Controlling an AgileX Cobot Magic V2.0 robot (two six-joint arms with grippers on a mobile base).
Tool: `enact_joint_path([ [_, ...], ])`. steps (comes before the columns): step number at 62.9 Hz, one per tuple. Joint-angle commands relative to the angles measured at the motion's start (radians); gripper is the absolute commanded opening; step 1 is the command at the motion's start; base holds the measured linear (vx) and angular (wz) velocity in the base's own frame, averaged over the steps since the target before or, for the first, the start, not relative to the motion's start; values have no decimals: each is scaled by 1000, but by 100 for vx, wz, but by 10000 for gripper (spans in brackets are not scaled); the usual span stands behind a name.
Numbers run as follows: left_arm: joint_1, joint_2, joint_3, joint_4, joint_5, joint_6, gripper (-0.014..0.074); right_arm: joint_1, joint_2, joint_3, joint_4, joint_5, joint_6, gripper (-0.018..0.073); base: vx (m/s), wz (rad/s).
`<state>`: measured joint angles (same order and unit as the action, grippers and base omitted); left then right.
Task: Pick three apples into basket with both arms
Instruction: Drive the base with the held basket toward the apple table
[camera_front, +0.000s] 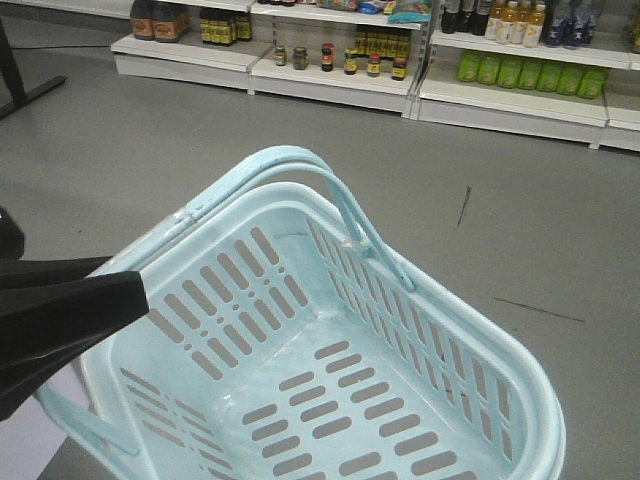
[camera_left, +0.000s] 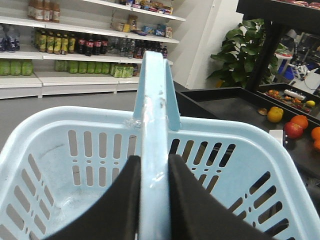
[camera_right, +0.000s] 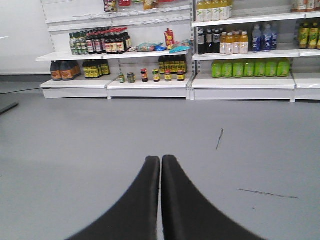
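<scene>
Left wrist-mounted view: left gripper (camera_left: 154, 159) clamps the handle (camera_left: 152, 90) of the pale blue slotted plastic basket (camera_left: 55, 122), right gripper (camera_right: 160, 159) closed empty; carry it level toward the dark red apple (camera_left: 293, 130) on the black desk (camera_left: 225, 107).

One basket (camera_front: 280, 350), one left gripper (camera_left: 154, 163), one right gripper (camera_right: 160, 161), one red apple (camera_left: 293, 130).

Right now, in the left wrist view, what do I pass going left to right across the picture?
Bottle shelves → basket handle → potted plant → yellow fruit → red apple.
</scene>
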<state>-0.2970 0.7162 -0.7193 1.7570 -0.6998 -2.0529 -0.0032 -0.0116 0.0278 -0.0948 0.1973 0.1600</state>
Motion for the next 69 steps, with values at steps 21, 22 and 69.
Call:
enact_joint_path([
  [21, -4, -3, -30, 20, 36, -3, -6, 1, -12, 12, -9, -76, -6, -5, 22, -41],
  [22, -4, -3, -30, 20, 36, -3, -6, 1, -12, 12, -9, -76, -6, -5, 21, -42],
  [69, -4, -3, -30, 20, 36, -3, -6, 1, -12, 12, -9, -76, -6, -5, 19, -26],
])
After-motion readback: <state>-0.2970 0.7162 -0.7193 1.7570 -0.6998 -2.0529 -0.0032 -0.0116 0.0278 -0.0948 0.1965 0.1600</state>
